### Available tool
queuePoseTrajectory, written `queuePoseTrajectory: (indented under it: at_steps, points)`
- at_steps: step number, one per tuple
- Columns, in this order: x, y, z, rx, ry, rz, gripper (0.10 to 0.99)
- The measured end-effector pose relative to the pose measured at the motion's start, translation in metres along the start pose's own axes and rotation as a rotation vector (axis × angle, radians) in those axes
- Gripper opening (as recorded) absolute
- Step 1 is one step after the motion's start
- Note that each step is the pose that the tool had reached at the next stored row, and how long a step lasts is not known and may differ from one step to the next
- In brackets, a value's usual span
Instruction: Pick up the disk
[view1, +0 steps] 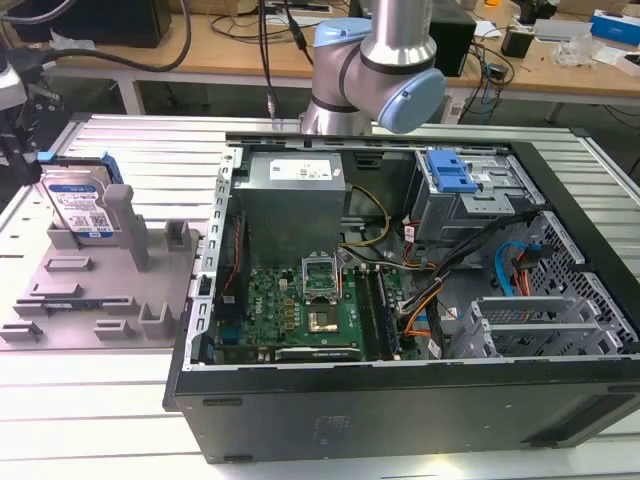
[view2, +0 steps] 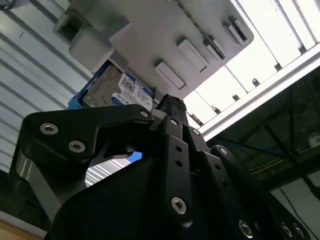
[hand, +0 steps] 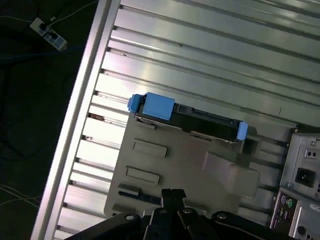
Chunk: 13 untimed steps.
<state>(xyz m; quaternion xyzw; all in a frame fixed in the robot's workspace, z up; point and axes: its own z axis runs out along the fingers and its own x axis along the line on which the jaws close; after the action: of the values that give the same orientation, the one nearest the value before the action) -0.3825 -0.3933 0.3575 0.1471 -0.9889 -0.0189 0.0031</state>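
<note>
My gripper (hand: 173, 192): its tips are pressing together, holding nothing.
The disk (view1: 78, 205): it is standing on edge because the grey plate (view1: 60, 300) is propping it up.
Me: I am hovering beside it, not touching.

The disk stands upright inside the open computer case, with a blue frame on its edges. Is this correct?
Not quite. The disk stands upright with a blue frame on its edges, but on the grey fixture plate, outside the open computer case, toward the exterior view's left. The exterior view shows this.
</note>
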Motion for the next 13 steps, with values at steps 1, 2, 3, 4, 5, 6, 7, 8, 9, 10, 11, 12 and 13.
queuePoseTrajectory:
  at_steps: [1,2,3,4,5,6,7,8,9,10,11,12,13]
  points:
    - [0.0000,0.0000,0.0002,0.000,0.0013,-0.032,0.106]
    - [0.0000,0.0000,0.0003,0.000,0.0026,-0.070,0.106]
    - [0.0000,0.0000,0.0004,0.000,0.0036,-0.098,0.106]
    - [0.0000,0.0000,0.0004,0.000,0.0043,-0.116,0.106]
    - [0.0000,0.0000,0.0004,0.000,0.0051,-0.135,0.106]
    - [0.0000,0.0000,0.0003,0.000,0.0058,-0.153,0.106]
    - [0.0000,0.0000,0.0004,0.000,0.0066,-0.174,0.106]
    - [0.0000,0.0000,0.0004,0.000,0.0076,-0.201,0.106]
    - [0.0000,0.0000,0.0004,0.000,0.0088,-0.232,0.106]
    - [0.0000,0.0000,0.0004,0.000,0.0113,-0.300,0.235]
    - [0.0000,0.0000,0.0004,0.000,0.0138,-0.361,0.294]
    - [0.0000,-0.0001,0.0004,0.000,0.0145,-0.381,0.357]
    - [0.0000,-0.0001,0.0004,0.000,0.0152,-0.400,0.416]
